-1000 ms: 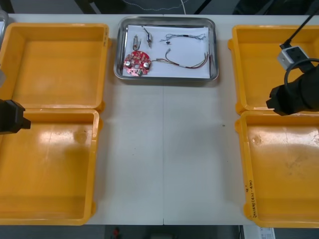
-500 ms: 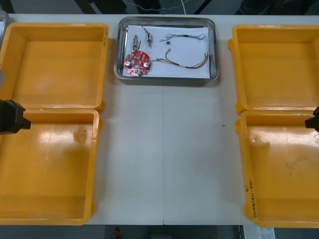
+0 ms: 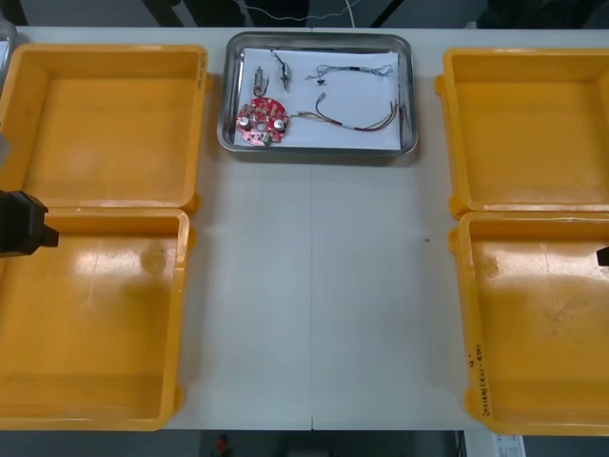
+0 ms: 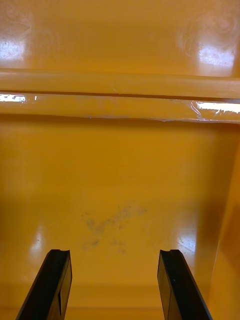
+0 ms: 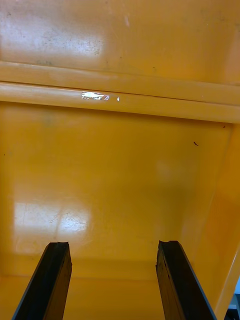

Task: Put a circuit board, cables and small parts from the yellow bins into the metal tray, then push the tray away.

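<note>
The metal tray (image 3: 318, 150), white inside, stands at the far middle of the table. In it lie a round red circuit board (image 3: 262, 123), a red and yellow cable (image 3: 358, 122), a thin blue and white cable (image 3: 354, 70) and two small metal parts (image 3: 283, 69). My left gripper (image 5: 112, 250) is open over the orange floor of a bin, and its arm (image 3: 21, 226) shows at the table's left edge. Over another bin's scuffed floor (image 4: 115, 225) my right gripper (image 4: 115, 260) is open, holding nothing. A sliver of the right arm (image 3: 603, 255) is at the right edge.
Two yellow bins stand at the left, far (image 3: 105, 124) and near (image 3: 90, 324), and two at the right, far (image 3: 528, 129) and near (image 3: 542, 324). A wide strip of light table (image 3: 319, 286) runs between them up to the tray.
The right arm has drawn back to the right, from above the far right bin to the view's right edge. The left arm and the tray's contents have not moved.
</note>
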`<state>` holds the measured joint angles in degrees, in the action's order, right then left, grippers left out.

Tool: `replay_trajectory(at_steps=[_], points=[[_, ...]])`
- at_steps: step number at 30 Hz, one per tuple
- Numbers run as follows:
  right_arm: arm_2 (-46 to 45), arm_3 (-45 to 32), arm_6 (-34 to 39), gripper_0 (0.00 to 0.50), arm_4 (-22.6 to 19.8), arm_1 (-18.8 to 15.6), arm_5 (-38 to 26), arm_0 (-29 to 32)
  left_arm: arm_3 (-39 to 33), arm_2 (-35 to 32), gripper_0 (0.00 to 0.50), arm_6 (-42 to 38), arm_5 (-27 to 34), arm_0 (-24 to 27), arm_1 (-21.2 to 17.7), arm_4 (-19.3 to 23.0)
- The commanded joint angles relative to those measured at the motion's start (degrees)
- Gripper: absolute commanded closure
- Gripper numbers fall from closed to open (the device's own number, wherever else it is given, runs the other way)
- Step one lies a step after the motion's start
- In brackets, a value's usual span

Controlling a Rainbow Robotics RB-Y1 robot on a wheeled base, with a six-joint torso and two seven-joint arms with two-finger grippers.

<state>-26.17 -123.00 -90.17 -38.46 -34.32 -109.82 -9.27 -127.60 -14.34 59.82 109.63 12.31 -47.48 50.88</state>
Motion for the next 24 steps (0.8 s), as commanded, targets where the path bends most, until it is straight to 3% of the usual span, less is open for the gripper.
replay_trajectory(at_steps=[1, 24], points=[[-2.05, -1.80, 2.63, 0.000, -0.21, -2.15, -0.18, 1.19, -1.68, -1.75, 0.000, 4.51, 0.37, -0.80, -2.35, 0.36], [-2.13, -1.80, 2.63, 0.000, -0.21, -2.15, -0.18, 1.19, -1.68, -1.75, 0.000, 4.51, 0.37, -0.80, -2.35, 0.36]])
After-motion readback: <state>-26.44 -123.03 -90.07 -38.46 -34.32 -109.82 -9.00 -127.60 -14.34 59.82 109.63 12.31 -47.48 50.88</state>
